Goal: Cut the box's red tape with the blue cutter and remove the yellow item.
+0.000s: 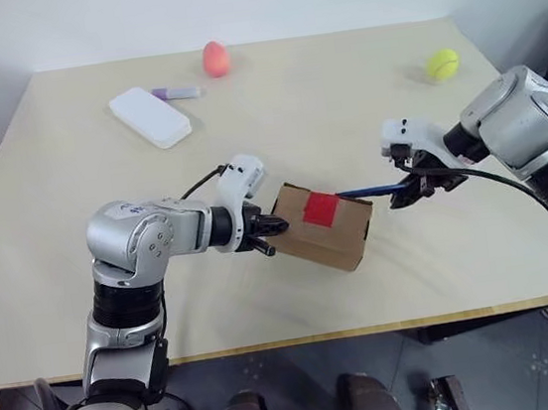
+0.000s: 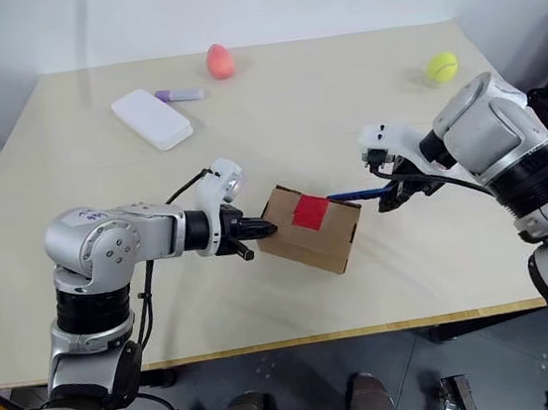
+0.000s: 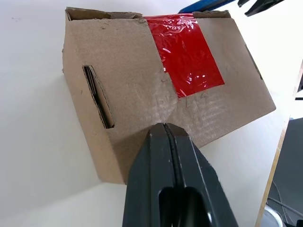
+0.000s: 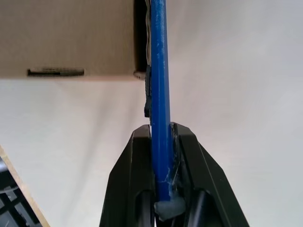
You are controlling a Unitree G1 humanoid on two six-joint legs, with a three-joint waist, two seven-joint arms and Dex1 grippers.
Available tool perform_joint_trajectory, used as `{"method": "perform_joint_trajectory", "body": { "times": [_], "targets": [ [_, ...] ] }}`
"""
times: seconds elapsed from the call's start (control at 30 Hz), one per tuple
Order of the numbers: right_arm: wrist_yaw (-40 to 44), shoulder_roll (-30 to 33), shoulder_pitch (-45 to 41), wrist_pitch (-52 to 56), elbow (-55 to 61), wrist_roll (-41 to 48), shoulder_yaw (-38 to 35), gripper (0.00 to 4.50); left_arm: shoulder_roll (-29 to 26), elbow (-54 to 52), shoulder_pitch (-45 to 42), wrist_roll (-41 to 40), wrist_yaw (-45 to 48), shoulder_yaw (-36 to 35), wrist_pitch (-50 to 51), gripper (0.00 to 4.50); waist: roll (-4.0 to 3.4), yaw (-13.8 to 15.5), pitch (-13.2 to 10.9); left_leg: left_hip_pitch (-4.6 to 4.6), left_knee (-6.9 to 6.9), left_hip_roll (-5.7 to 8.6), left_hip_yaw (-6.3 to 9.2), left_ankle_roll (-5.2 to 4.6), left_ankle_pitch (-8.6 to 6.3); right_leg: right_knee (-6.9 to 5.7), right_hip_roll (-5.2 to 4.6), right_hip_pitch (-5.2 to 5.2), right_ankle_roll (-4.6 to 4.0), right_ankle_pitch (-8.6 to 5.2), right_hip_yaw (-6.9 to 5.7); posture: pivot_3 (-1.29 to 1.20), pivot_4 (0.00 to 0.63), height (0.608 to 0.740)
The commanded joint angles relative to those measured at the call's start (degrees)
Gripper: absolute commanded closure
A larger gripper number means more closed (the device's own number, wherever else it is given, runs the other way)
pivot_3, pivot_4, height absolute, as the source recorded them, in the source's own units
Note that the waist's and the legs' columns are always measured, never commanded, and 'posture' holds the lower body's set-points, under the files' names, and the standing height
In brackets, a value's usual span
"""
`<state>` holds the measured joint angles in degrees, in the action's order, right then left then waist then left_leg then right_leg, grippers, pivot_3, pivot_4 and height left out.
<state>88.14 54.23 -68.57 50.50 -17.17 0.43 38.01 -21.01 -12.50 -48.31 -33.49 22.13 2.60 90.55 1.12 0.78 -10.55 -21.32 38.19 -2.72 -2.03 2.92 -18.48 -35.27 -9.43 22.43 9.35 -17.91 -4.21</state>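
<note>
My shut left gripper (image 1: 275, 227) braces the small brown cardboard box (image 1: 325, 227) near the tabletop's front edge; my right gripper (image 1: 400, 193) clamps the slim blue cutter (image 1: 367, 191), poised to slice the square red tape (image 1: 320, 208) next.

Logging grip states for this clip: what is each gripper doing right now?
Left gripper: shut, tips pressed against the box, holding nothing.
Right gripper: shut on the blue cutter.

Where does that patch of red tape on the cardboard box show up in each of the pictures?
Left eye view: the red tape sits near mid-picture, on the box top.
Right eye view: same spot, slightly right of centre.
Left wrist view: large, upper middle.
Right wrist view: I cannot make the tape out.
Shared landmark: the blue cutter, whose tip reaches the box's edge.
</note>
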Motion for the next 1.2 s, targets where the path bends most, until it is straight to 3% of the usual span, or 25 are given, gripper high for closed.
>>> {"method": "perform_joint_trajectory", "body": {
  "times": [0.03, 0.27, 0.53, 0.77, 1.2],
  "targets": [
    [4.36, 1.58, -0.98, 0.19, 1.53, 0.60, -0.55, 4.33, -0.16, 2.32, 1.29, 2.07, -1.45, 1.38, 1.08, 4.50, 0.00, -0.01, 0.00, 0.00, 0.00, 0.00, 0.00, 0.00, 0.00, 0.00, 0.00, 0.00, 0.00, 0.00, 0.00, 0.00, 0.150, 0.740],
    [1.95, -0.16, -2.64, 2.06, 0.08, 1.61, -4.67, 4.33, 0.18, 2.32, 1.11, 2.16, -1.67, 1.23, 1.00, 4.50, 0.00, 0.02, 0.00, 0.00, 0.00, 0.00, 0.00, 0.00, 0.00, 0.00, 0.00, 0.00, 0.00, 0.00, 0.00, 0.00, 0.150, 0.740],
    [-0.06, 0.93, 0.07, 9.52, 7.54, 5.45, -9.06, 4.33, -0.09, 2.93, 0.66, 2.16, -1.33, 1.71, 0.55, 4.50, 0.00, 0.29, 0.00, -0.01, -0.01, 0.00, 0.00, 0.00, 0.00, 0.02, 0.00, 0.00, 0.00, 0.00, 0.00, 0.00, 0.150, 0.740],
    [-0.69, 2.97, 3.16, 10.07, 10.73, 6.00, -8.47, 4.33, -0.17, 3.71, 0.19, 2.11, -1.17, 2.16, -0.03, 4.50, 0.00, 0.52, 0.00, -0.01, 0.03, 0.00, 0.00, -0.01, 0.00, 0.00, 0.00, 0.00, 0.00, 0.01, 0.00, 0.00, 0.150, 0.740],
    [-4.71, 2.50, 6.64, 8.12, 6.55, 4.86, -8.45, 4.33, -0.01, 2.99, 0.78, 1.87, -1.22, 2.34, -0.06, 4.50, 0.00, 0.51, 0.00, -0.01, 0.04, 0.00, 0.00, -0.01, 0.00, 0.00, 0.00, -0.01, 0.00, 0.02, 0.00, 0.00, 0.150, 0.740]
  ]
}}
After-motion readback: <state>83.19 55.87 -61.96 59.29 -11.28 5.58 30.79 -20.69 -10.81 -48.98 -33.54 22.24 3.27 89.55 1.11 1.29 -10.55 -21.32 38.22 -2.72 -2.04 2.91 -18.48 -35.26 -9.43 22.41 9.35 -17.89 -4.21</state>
